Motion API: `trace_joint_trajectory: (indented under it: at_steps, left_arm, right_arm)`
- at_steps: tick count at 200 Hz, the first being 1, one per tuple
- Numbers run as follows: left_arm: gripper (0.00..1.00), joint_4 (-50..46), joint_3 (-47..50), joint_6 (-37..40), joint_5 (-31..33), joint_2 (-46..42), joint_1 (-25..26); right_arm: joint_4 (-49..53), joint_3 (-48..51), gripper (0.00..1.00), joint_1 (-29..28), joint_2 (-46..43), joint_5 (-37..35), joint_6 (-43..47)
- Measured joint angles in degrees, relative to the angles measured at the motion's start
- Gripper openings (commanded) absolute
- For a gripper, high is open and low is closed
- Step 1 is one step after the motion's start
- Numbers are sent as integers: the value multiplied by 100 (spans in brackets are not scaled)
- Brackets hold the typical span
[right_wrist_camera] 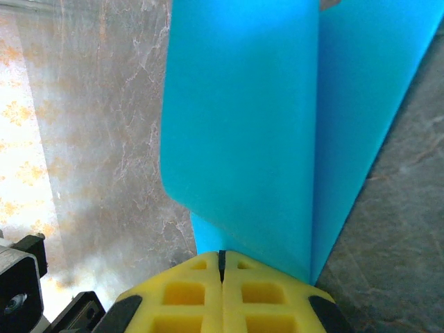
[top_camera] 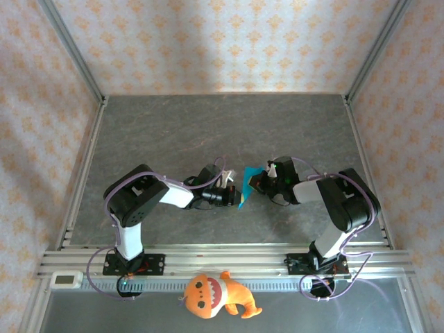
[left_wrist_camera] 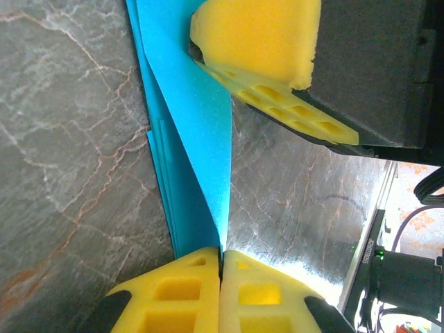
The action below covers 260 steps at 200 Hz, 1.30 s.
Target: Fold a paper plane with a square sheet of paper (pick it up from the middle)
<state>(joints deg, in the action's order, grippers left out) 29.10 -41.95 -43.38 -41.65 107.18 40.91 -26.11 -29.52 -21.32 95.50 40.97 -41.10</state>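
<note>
The cyan-blue paper (top_camera: 248, 186) rests on the middle of the table, held between both grippers. It is folded: the left wrist view shows several layered edges and a flap narrowing to a point (left_wrist_camera: 198, 132). My left gripper (left_wrist_camera: 222, 258) is shut on that narrow end of the paper, and from above it sits at the sheet's left (top_camera: 234, 195). My right gripper (right_wrist_camera: 222, 258) is shut on the other edge, where the paper (right_wrist_camera: 243, 125) curves up in two broad panels. The right gripper's yellow fingers (left_wrist_camera: 260, 41) also appear at the top of the left wrist view.
An orange plush toy (top_camera: 216, 295) lies in front of the aluminium rail (top_camera: 222, 260) at the near edge. A small white device (top_camera: 66, 279) sits at the rail's left end. Grey marbled tabletop (top_camera: 208, 132) stretches behind the arms to the patterned walls.
</note>
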Motion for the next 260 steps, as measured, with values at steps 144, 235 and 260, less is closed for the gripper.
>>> trace_joint_trajectory:
  at_steps: [144,235,260]
  left_arm:
    - [32,-507,203,-4,450,-575,94]
    - [0,-894,-103,131,503,-1069,101]
    - [0,-894,-459,160,179,-831,101]
  right_arm:
    - [85,-24,4,0,-20,-20,72]
    - [85,-24,4,0,-22,-22,72]
    - [85,-24,4,0,-22,-22,72]
